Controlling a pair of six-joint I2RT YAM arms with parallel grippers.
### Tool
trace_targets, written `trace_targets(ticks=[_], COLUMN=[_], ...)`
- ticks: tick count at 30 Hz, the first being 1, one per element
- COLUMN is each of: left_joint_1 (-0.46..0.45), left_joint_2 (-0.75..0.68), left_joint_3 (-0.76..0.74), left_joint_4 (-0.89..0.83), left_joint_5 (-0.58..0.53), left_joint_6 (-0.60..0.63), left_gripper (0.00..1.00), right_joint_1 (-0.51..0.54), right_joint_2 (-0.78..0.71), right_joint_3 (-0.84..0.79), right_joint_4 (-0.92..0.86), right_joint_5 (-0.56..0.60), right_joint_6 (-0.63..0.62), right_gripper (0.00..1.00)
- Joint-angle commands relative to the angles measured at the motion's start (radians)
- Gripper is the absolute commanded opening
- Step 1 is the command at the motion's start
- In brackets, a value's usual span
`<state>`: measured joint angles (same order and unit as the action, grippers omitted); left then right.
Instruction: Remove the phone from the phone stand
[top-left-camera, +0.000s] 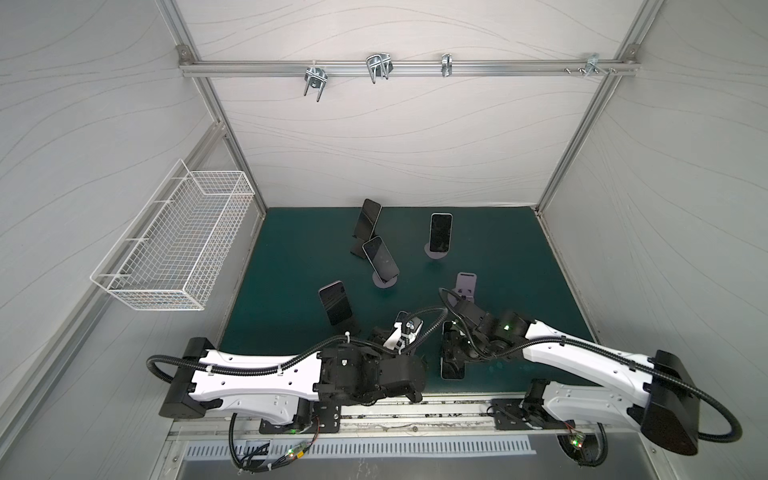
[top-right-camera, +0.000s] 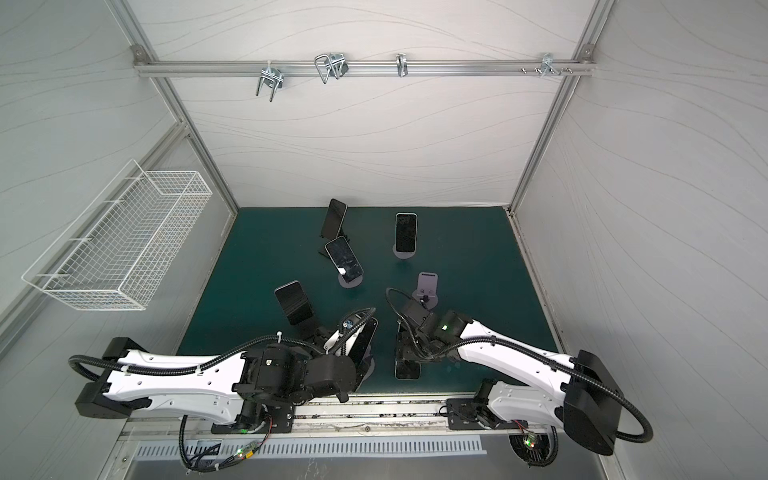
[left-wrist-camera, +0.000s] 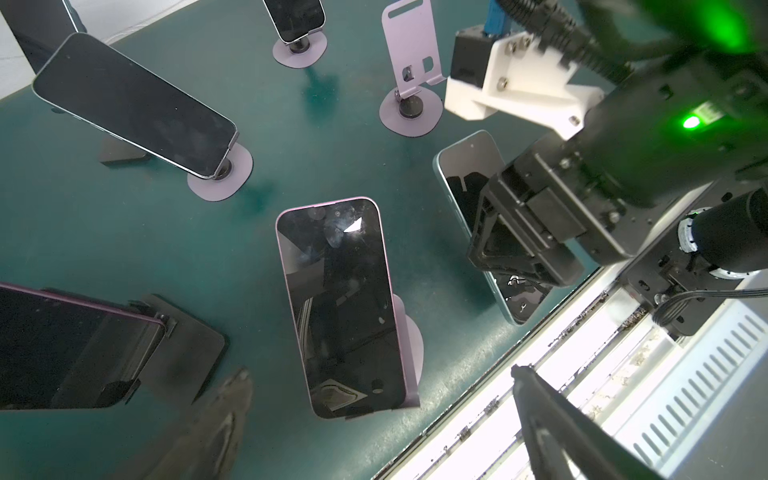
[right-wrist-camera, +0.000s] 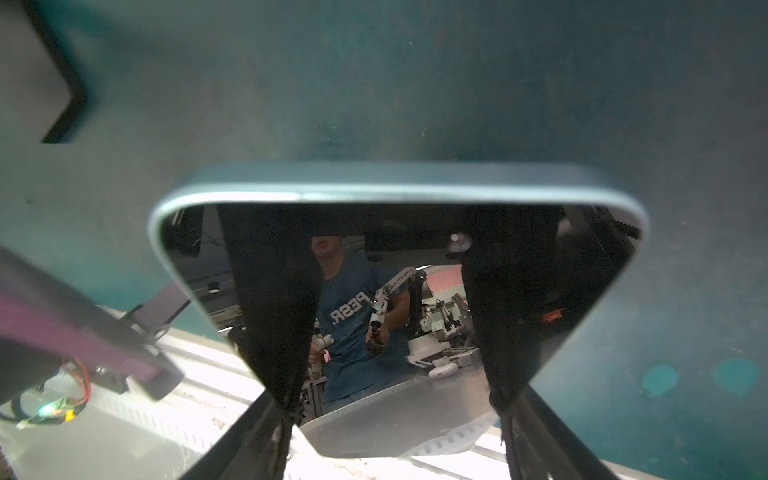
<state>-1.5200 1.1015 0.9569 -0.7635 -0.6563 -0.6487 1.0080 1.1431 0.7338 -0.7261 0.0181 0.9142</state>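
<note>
The left gripper (left-wrist-camera: 380, 372) is spread wide, its two dark fingers (left-wrist-camera: 548, 415) on either side of a pink-edged phone (left-wrist-camera: 340, 299), and neither touches it. The phone leans with its screen toward the claw on a lilac stand (left-wrist-camera: 411, 336). Out past one finger, the right gripper (left-wrist-camera: 519, 257) straddles a teal-edged phone (left-wrist-camera: 465, 166) low over the green mat (left-wrist-camera: 232, 266), with its fingers at the phone's long edges. Farther from the claw on that side, a second lilac stand (left-wrist-camera: 409, 54) is bare. Past the other, blurred finger, a dark phone (left-wrist-camera: 62, 345) leans on a black stand (left-wrist-camera: 187, 340). Well ahead of the fingertips, a long phone (left-wrist-camera: 133, 104) and a far phone (left-wrist-camera: 295, 16) sit on round lilac bases.
</note>
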Motion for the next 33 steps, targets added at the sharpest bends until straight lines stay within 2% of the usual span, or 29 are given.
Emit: trace_targets(ticks=[1, 11, 33], left_joint_1=[-0.005, -0.005, -0.005], left_joint_2=[-0.013, -0.035, -0.087], left_joint_3=[-0.003, -0.013, -0.062], left_joint_4=[-0.024, -0.054, -0.042], left_joint_5=[-0.037, -0.040, -0.063], left_joint_6=[-0.048, -0.068, -0.107], left_gripper=[0.99, 0.99, 0.99], right_joint_1=[0.007, 0.007, -0.039], right_joint_2=[0.025, 0.142, 0.262], right_joint_3=[0.002, 0.039, 0.058], right_joint_4=[0.037, 0.036, 0.139], right_joint_5=[0.016, 0.055, 0.016], right_joint_6=[0.054, 0.062, 0.007], right_gripper=[0.47, 0.46, 0.46])
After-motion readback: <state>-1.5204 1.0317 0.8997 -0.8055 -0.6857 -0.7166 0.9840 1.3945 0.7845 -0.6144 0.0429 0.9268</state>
